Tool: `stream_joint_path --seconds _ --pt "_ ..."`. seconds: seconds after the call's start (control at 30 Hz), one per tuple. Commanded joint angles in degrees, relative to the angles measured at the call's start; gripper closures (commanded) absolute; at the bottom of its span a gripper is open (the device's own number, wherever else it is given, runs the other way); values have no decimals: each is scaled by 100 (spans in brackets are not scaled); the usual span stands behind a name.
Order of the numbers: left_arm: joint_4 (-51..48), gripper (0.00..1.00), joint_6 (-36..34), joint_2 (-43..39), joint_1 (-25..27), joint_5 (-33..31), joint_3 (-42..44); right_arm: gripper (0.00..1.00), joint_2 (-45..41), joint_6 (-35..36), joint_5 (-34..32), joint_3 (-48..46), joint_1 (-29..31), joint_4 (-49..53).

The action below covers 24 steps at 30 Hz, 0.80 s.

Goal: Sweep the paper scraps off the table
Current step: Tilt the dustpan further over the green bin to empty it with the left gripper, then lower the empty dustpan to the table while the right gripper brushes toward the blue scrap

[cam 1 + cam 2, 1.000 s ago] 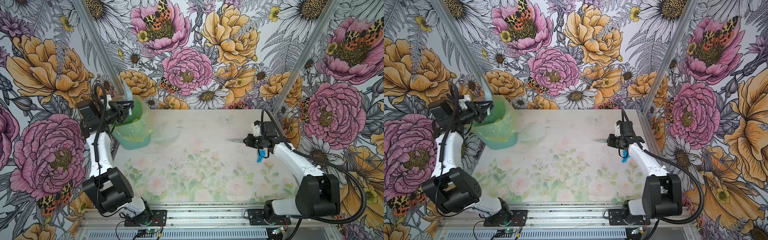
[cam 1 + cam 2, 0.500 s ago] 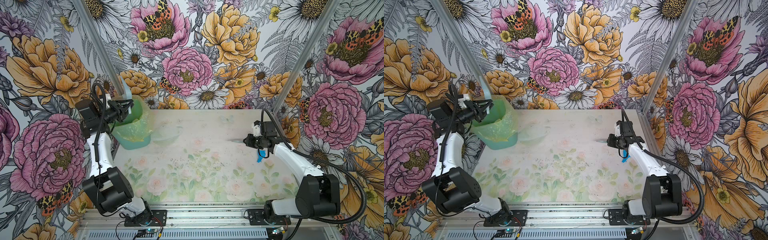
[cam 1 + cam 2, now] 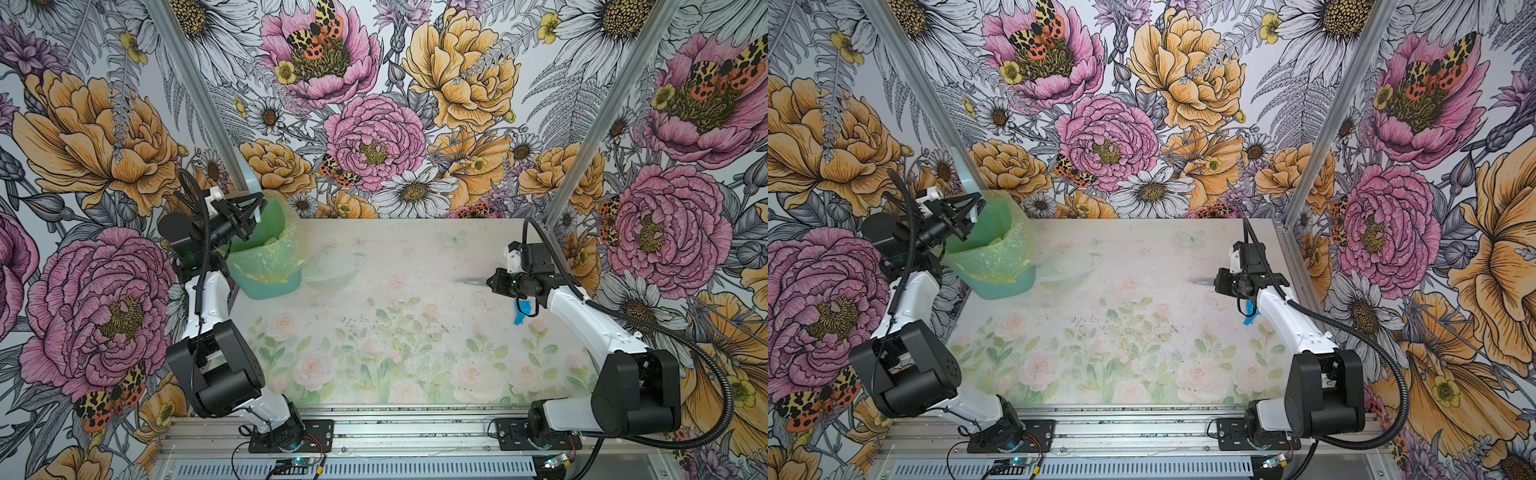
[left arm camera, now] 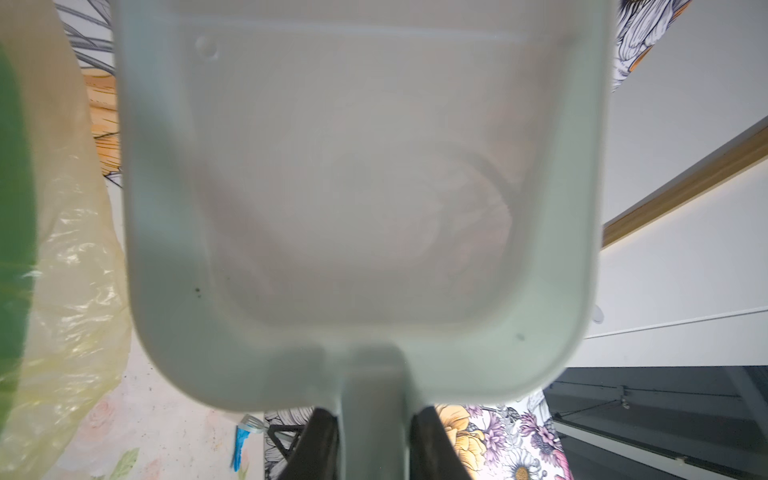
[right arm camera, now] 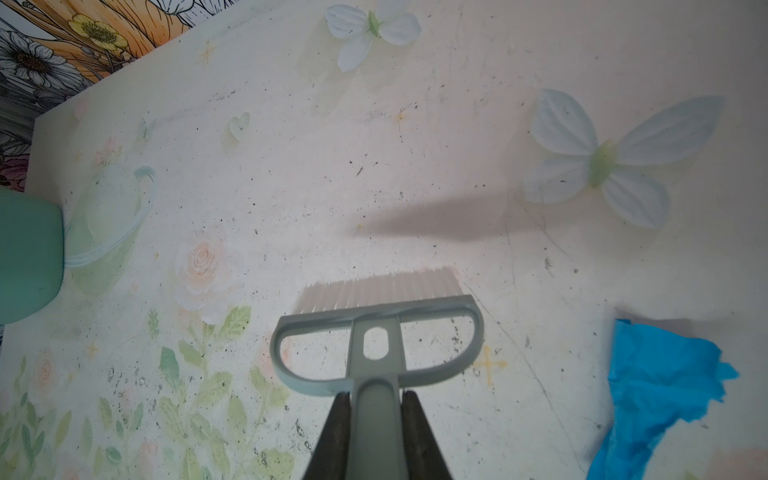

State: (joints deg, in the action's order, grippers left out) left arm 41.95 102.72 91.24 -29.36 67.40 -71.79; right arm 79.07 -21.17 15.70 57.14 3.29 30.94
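At far-left corner of table point(image 3: 415, 257), dumping step: left end effector point(image 4: 374, 440) clamped on dustpan point(image 4: 365, 187), tipped over bagged bin point(image 3: 266, 257). Right end effector point(image 5: 376, 432) clamped on hand brush point(image 5: 376, 332), hovering near right edge by lone blue paper scrap point(image 5: 660, 386). Next: dustpan down beside it, sweep in.

The left arm point(image 3: 208, 299) and right arm point(image 3: 582, 316) are built alike: smooth white shells on the long links, bulky matt-black housings at the joints; each stands on a black base plate point(image 3: 320, 432) fixed with small screws; a black ribbed hose point(image 3: 725, 395) loops along the right arm, a thinner black cable point(image 3: 204, 249) along the left; a small white bracket point(image 3: 513, 257) sits at each wrist; the right gripper point(image 5: 376, 436) has dark, flat, tapering fingers point(image 5: 338, 432).
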Motion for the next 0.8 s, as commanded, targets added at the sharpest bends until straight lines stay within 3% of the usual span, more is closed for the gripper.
stream_joint_path --seconds 0.0,0.07,0.53,0.77 --pt "2736 100 2042 374 36 -161 156 100 -187 17 -58 -28 -25 -141" --pt "3071 100 2400 465 39 -243 212 100 -195 18 -57 -36 -21 -141" --pt "3101 100 2404 324 45 -315 335 100 -179 4 -51 7 -27 -141" --pt "2540 100 1816 179 47 -110 348 100 -144 3 -59 33 -24 -140"
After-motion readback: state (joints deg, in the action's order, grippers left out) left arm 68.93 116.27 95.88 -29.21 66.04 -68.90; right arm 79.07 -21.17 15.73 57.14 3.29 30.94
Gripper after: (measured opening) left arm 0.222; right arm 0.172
